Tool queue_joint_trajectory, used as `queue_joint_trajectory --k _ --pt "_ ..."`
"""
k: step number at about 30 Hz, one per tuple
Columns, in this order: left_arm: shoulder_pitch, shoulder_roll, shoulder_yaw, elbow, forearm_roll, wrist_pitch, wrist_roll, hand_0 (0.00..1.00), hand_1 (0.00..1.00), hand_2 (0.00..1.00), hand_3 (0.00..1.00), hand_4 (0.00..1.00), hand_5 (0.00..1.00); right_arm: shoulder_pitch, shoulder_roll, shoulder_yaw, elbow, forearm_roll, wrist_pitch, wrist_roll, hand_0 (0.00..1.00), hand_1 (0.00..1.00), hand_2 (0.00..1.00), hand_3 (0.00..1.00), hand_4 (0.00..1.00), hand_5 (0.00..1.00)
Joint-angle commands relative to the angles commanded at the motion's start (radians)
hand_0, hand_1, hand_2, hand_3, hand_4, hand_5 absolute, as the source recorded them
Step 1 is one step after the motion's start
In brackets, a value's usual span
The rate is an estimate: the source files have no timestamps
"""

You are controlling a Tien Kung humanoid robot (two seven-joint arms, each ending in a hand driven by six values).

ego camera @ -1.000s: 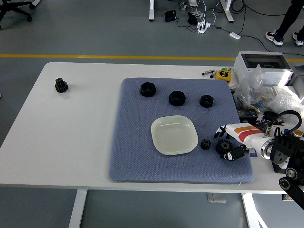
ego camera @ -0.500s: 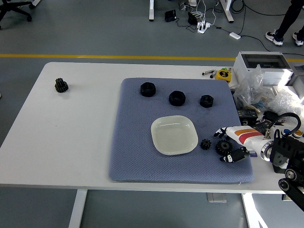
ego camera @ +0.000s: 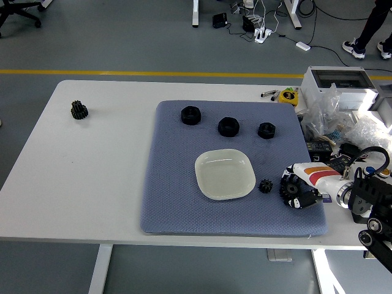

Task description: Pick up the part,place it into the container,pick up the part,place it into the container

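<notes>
On the white counter lies a blue mat bearing a pale dish at centre. At the mat's near right, the right hand has its fingers curled around a black gear; a smaller gear sits between dish and hand.

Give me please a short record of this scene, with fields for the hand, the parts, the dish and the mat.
right hand: closed around large gear, on the mat's right edge
small gear: lies between dish and hand
dish: white, nothing in it, mid-mat
nuts: three black, in a row on the far mat
mat: blue-grey
lone gear: table's far left
</notes>
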Motion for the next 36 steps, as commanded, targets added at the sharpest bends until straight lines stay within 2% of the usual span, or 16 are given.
queue_joint_trajectory --k 10,11,22,31,36 --pt "0.004 0.0 -0.005 0.0 0.009 -0.002 0.002 0.719 0.718 0.755 0.611 0.676 0.578 -0.004 -0.006 0.004 0.03 -0.003 -0.011 0.0 0.422 0.419 0.468 0.461 0.537 0.062" --pt "0.005 0.0 -0.005 0.0 0.009 -0.002 0.003 0.721 0.719 0.755 0.61 0.676 0.579 -0.005 -0.007 0.005 0.036 -0.004 -0.013 -0.001 0.361 0.398 0.453 0.456 0.559 0.036" --pt "0.012 0.001 -0.01 0.001 0.018 -0.003 0.005 0.721 0.719 0.755 0.611 0.676 0.576 -0.001 -0.013 0.006 0.121 -0.028 -0.028 -0.008 0.357 0.392 0.448 0.451 0.56 0.027" --pt "0.008 0.002 -0.003 0.0 0.008 -0.002 0.003 0.721 0.72 0.754 0.611 0.677 0.578 0.081 -0.027 -0.077 0.213 -0.048 0.002 -0.025 0.352 0.389 0.445 0.451 0.559 0.036" --pt "0.008 0.002 -0.001 0.0 0.005 -0.002 0.002 0.721 0.719 0.755 0.611 0.677 0.578 0.149 -0.011 -0.145 0.226 -0.033 0.004 -0.026 0.351 0.391 0.446 0.453 0.568 0.036"
